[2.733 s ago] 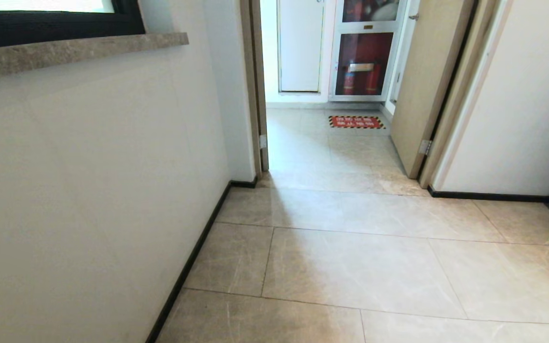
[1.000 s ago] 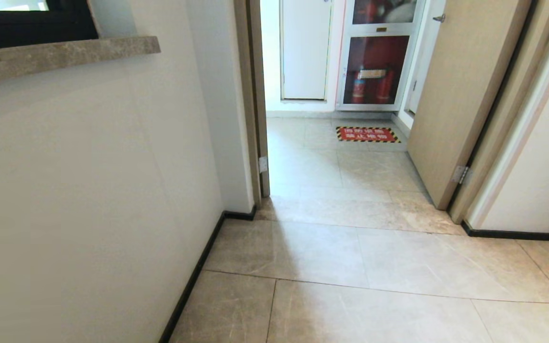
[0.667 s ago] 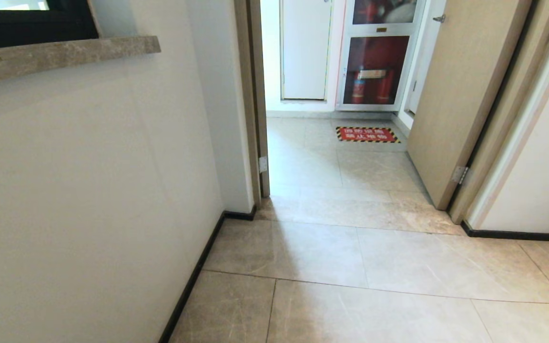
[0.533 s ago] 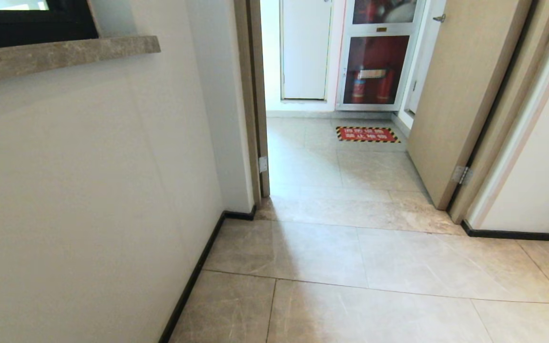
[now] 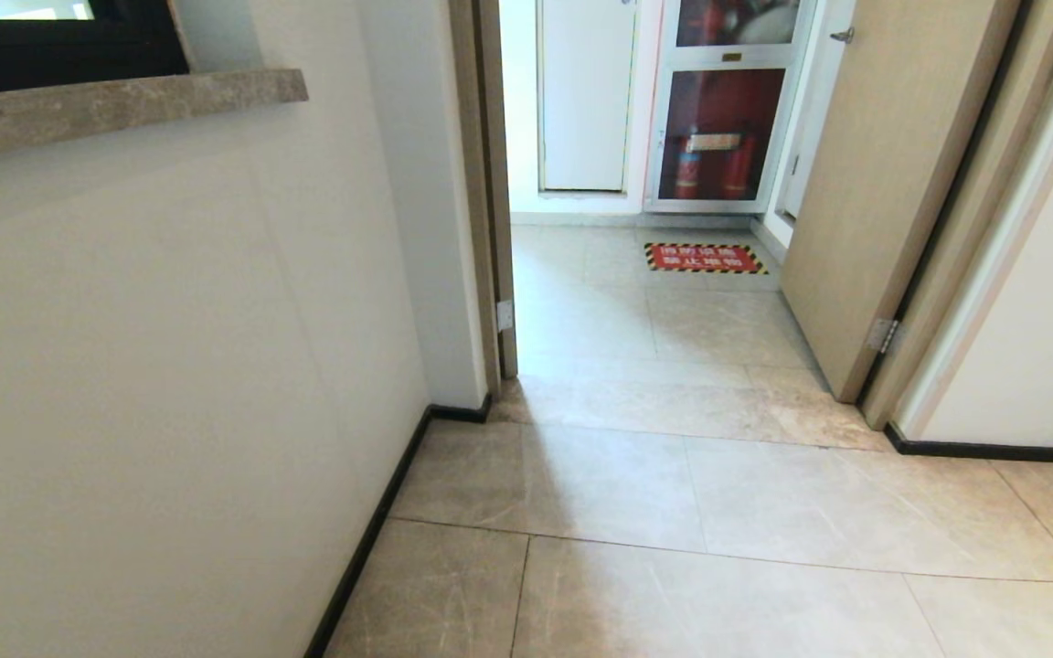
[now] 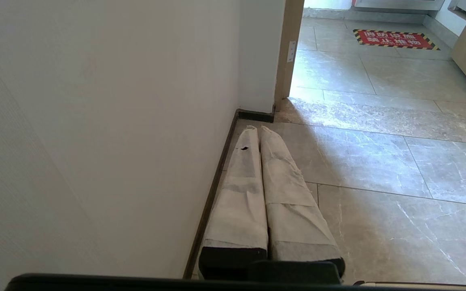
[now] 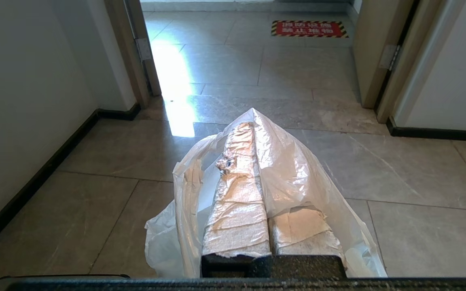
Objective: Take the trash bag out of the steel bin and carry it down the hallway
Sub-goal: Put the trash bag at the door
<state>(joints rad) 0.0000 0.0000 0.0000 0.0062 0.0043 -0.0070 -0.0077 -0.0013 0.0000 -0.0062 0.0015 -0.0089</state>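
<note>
Carrying the thin translucent white plastic trash bag [image 7: 297, 169] pinched in its right pincer [image 7: 253, 121], the robot has halted before the doorway at twelve o'clock; left pincer [image 6: 259, 129] pressed together, empty.

Head camera high, angled down the hallway [image 5: 691, 493], 2 wrist cameras low — all facing the doorway [image 5: 636, 183]

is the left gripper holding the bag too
No: the left gripper is shut on nothing beside the wall, while the trash bag hangs from the right gripper alone.
</note>
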